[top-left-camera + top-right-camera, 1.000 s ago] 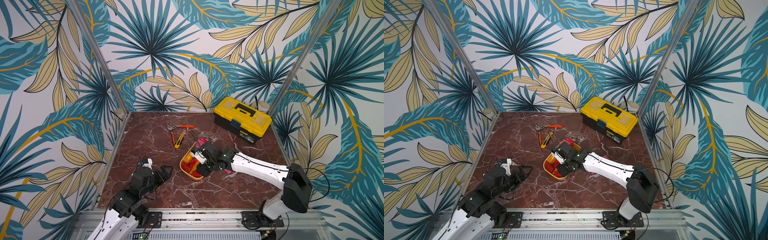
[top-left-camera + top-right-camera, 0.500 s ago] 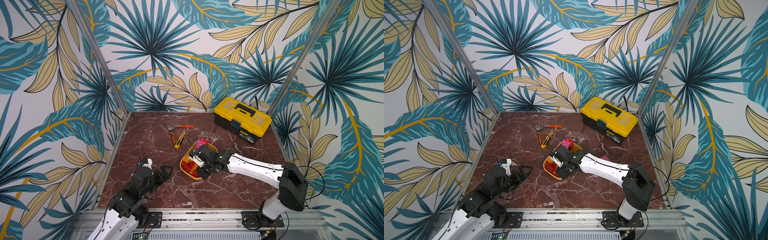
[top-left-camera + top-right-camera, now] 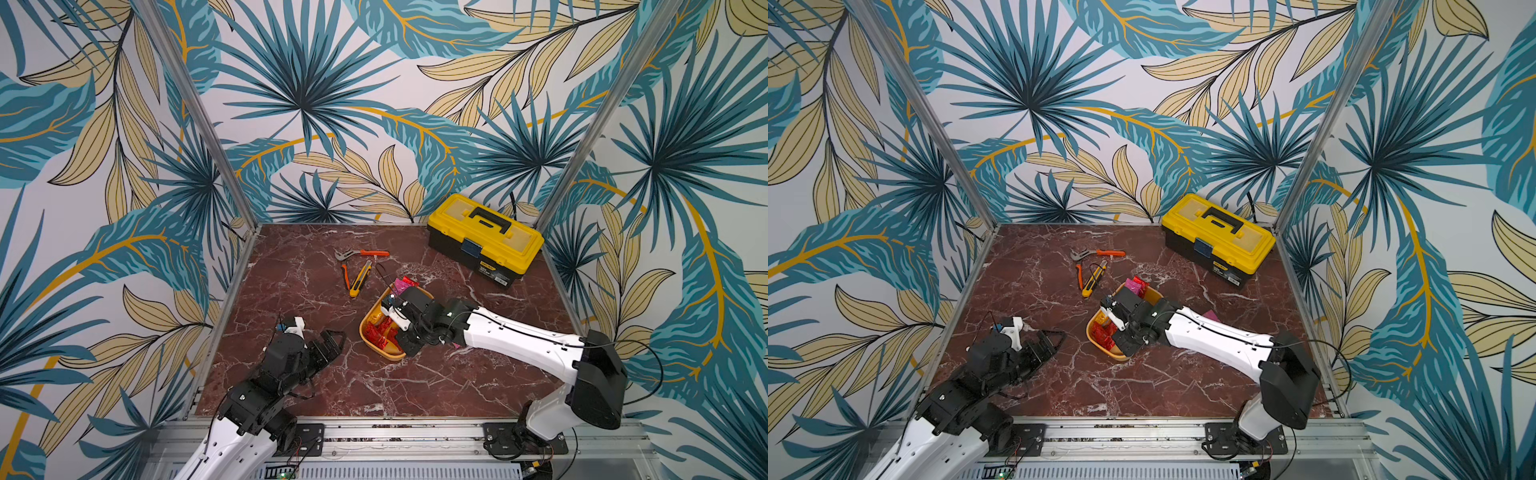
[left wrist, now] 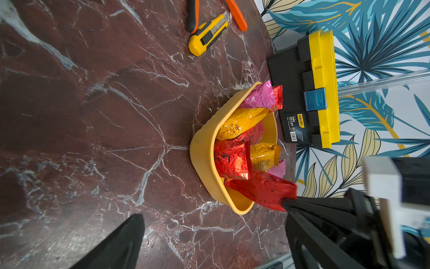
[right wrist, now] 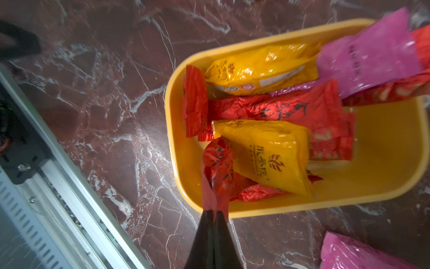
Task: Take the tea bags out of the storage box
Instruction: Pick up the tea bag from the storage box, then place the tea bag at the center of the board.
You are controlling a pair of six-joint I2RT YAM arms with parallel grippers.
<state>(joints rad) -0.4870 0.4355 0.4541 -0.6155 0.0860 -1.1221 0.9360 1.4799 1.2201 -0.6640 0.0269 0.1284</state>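
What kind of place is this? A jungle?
Probably a robot test booth, not a jungle: the leaves are wallpaper, two robot arms are mounted on a metal rail, and a toolbox sits on the marble-look tabletop.

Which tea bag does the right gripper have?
The crumpled red tea bag at the storage box edge: its end is pinched in the shut right gripper. The other tea bags lie loose.

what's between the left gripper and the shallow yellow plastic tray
Only bare red-brown marble tabletop separates the left gripper from the shallow yellow plastic tray, seen in both top views.
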